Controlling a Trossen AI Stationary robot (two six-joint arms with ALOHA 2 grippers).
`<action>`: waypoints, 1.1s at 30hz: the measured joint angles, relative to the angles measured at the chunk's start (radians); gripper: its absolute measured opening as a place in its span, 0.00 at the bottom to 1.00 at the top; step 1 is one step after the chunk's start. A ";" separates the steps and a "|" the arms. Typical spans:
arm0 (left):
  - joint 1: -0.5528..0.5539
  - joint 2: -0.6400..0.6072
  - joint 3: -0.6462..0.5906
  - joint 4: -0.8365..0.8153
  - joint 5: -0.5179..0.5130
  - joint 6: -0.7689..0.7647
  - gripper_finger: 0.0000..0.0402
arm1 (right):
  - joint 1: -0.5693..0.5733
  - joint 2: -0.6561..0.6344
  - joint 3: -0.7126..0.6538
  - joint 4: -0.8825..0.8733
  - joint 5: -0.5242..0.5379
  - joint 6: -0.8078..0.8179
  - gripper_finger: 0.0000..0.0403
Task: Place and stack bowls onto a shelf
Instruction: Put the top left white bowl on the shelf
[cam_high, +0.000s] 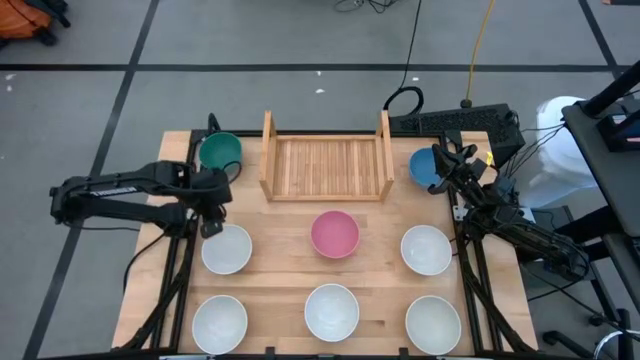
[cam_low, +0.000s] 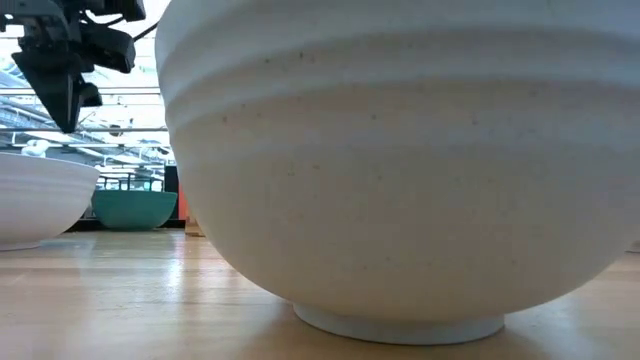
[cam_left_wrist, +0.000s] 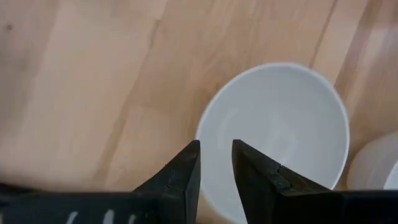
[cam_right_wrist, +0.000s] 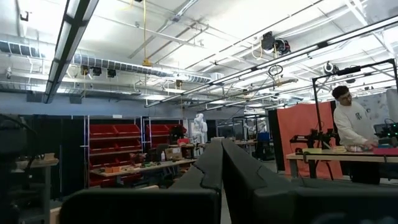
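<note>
The left pincer (cam_high: 212, 226) hangs over the surface (cam_high: 280, 262), just above the far rim of a white bowl (cam_high: 227, 249). This bowl sits in front of the shelf (cam_high: 326, 167), off to its left. In the left wrist view the two fingers (cam_left_wrist: 186, 177) stand a little apart, with nothing between them, and the white bowl (cam_left_wrist: 277, 134) lies right under and past the tips. So the bowl is straight below this pincer. To lift it, I think one finger must go inside the rim and one outside. The left arm is much nearer to this bowl than the right arm.

The right pincer (cam_high: 452, 158) is clenched and holds nothing. It waits at the right end of the shelf, by the blue bowl (cam_high: 424, 168).

The shelf has no bowls on it yet.

I count eight bowls: five white, one pink (cam_high: 334, 234) in front of the shelf, one green (cam_high: 220, 152) at its left end, and one blue.
</note>
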 joint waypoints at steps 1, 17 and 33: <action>-0.015 0.000 -0.013 0.014 0.000 -0.028 0.24 | 0.000 0.000 0.000 0.000 0.000 0.000 0.00; -0.171 0.002 -0.095 0.111 -0.166 -0.298 0.24 | 0.000 0.000 0.000 0.000 0.000 -0.049 0.00; -0.180 0.217 -0.095 0.119 -0.165 -0.261 0.24 | 0.000 0.000 0.000 0.000 0.000 -0.049 0.00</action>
